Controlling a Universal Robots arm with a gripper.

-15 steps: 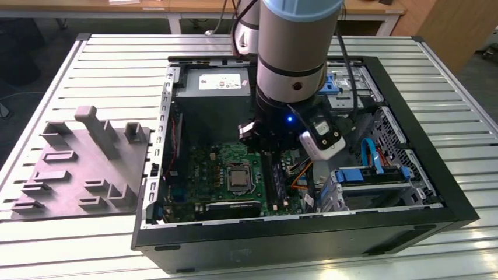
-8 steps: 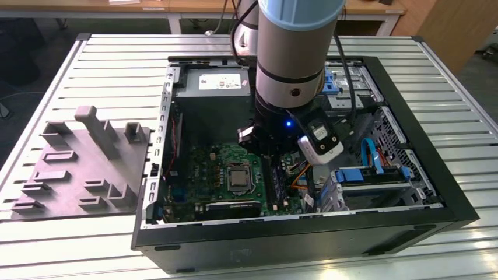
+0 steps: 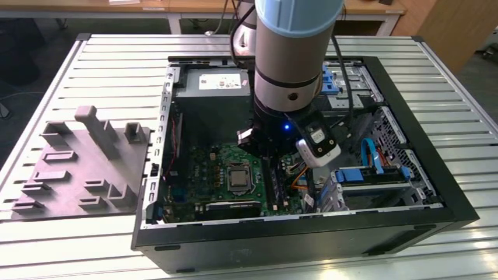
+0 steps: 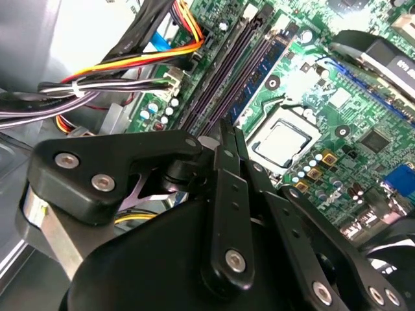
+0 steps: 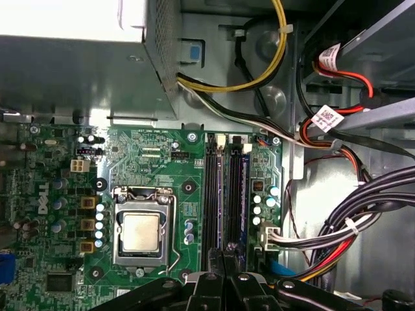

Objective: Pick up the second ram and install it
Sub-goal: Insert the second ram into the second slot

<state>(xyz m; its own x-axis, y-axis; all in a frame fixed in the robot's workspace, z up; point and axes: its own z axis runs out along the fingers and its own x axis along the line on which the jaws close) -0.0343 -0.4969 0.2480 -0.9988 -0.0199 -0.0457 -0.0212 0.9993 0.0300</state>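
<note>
Two memory sticks stand at the slot bank (image 5: 224, 194) of the motherboard (image 3: 210, 175). In the first wrist view, one blue stick (image 5: 245, 194) occupies the slot farthest from the CPU socket (image 5: 141, 230). In the second wrist view, the second ram (image 4: 266, 65), blue-green, runs along a socket-side slot straight to the fingers (image 4: 228, 188). The fingers are drawn narrow, nearly meeting over its near end; whether they clamp it or only bear on its top edge cannot be told. In the exterior view, the arm (image 3: 292, 52) reaches down into the computer case (image 3: 459, 204), with the grey fixture block (image 3: 86, 169) at 9 o'clock of the case on the bench (image 3: 116, 64). Judged step: installation, pickup complete. Seating calls for a straight downward press, with the board edge parallel to the slot and both end latches free to close.
</note>
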